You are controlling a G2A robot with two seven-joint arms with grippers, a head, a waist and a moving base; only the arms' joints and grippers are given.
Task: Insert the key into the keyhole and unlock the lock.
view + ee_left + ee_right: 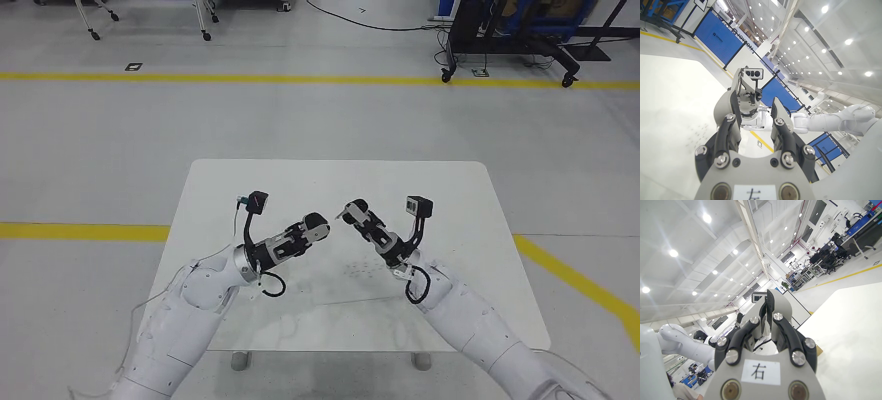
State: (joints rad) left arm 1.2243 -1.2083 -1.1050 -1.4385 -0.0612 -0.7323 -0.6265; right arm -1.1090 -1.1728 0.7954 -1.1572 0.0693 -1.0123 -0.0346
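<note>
Both arms are held up over the white table (450, 200) with their grippers tip to tip. My left gripper (318, 225) is open, its fingers (734, 106) spread with nothing between them. Through that gap I look straight at my right gripper (739, 84), a short way off. My right gripper (349, 210) is shut, its pads (770, 302) pressed together. A thin pale sliver (765, 323) sits low between those pads; I cannot tell what it is.
A small tan corner (819, 349) pokes out beside the right gripper's body, low over the table. Yellow floor lines (300, 78) run around the table. Wheeled racks (510, 40) stand far off at the back.
</note>
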